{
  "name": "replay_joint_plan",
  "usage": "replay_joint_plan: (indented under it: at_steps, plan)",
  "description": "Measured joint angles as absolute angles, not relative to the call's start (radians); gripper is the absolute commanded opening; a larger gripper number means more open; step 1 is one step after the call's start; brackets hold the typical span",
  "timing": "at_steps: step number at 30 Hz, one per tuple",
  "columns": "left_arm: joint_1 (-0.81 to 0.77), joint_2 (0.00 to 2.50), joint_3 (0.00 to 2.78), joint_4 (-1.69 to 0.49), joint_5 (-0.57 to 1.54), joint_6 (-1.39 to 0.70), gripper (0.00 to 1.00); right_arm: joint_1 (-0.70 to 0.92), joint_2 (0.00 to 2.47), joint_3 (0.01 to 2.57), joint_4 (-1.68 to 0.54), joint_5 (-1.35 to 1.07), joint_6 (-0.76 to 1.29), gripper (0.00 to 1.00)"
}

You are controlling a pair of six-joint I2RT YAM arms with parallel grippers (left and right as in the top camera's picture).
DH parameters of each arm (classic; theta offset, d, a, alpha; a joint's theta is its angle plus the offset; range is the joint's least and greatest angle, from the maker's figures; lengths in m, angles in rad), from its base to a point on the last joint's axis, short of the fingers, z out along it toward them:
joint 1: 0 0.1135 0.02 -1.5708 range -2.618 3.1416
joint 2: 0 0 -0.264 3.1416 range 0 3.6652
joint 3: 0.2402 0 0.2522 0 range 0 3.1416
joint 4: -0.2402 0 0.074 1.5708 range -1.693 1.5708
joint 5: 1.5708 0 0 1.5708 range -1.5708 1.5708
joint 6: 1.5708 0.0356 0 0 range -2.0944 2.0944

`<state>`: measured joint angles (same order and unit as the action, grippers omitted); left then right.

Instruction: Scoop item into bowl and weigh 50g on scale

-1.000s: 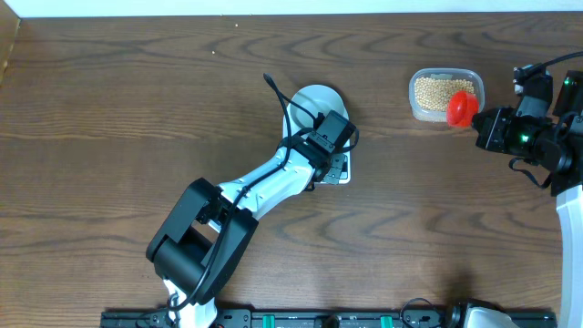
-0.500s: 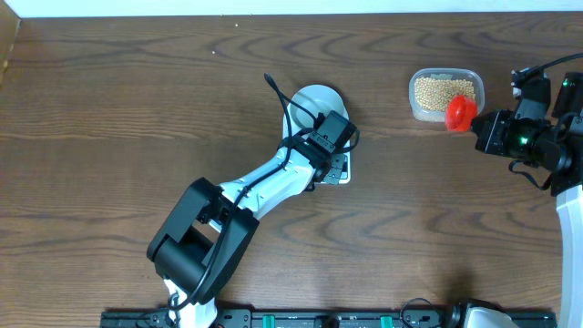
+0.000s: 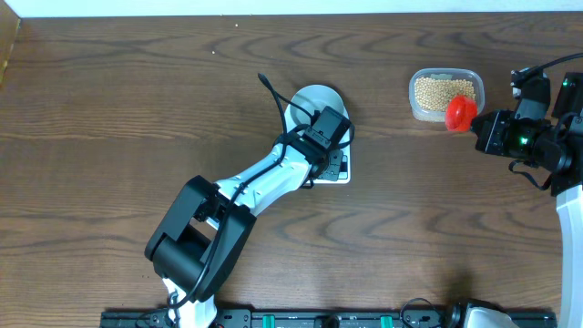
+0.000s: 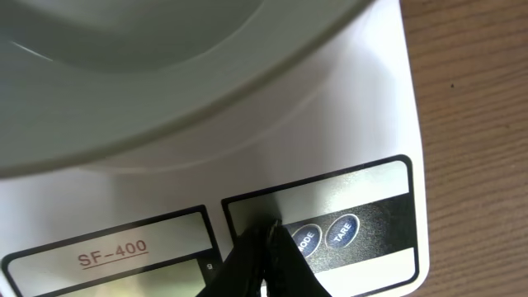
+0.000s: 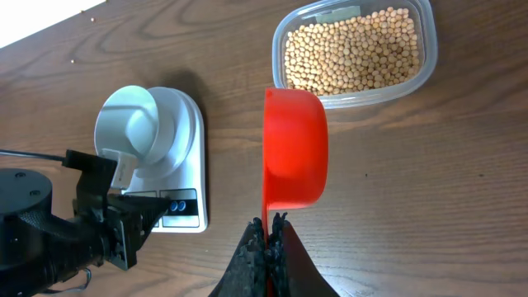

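Observation:
The white scale (image 3: 342,170) sits mid-table with the pale grey bowl (image 3: 315,98) on it; both show in the right wrist view, scale (image 5: 188,165) and bowl (image 5: 132,124). My left gripper (image 4: 268,235) is shut, its tips on the scale's front panel (image 4: 330,198) just left of the MODE and TARE buttons (image 4: 326,233). The beans (image 3: 443,89) fill a clear tub (image 5: 356,51). My right gripper (image 5: 268,231) is shut on the handle of a red scoop (image 5: 294,148), held beside the tub's near edge (image 3: 461,109).
The left arm (image 3: 228,210) lies diagonally across the table's middle. The table's far edge meets a white wall (image 3: 291,7). A black rail (image 3: 301,319) runs along the near edge.
My left gripper stayed in place over the scale's front. The red scoop stayed beside the tub between the oldest frame and now.

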<state>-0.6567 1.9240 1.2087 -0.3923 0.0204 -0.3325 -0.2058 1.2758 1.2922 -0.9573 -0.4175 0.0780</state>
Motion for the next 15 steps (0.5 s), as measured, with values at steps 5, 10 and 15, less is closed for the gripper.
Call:
replay_joint_plan:
  at_steps: [5, 10, 15]
  plan:
    - [-0.648, 1.908, 1.205, -0.398, 0.016, -0.332, 0.07, -0.206, 1.276, 1.293, -0.957, -0.418, 0.078, 0.01]
    - [-0.643, 1.829, 1.199, -0.403, 0.012, -0.332, 0.07, -0.206, 1.276, 1.293, -0.957, -0.418, 0.078, 0.01]
    - [-0.643, 1.805, 1.199, -0.408, 0.009, -0.331, 0.07, -0.206, 1.276, 1.293, -0.953, -0.418, 0.078, 0.01]
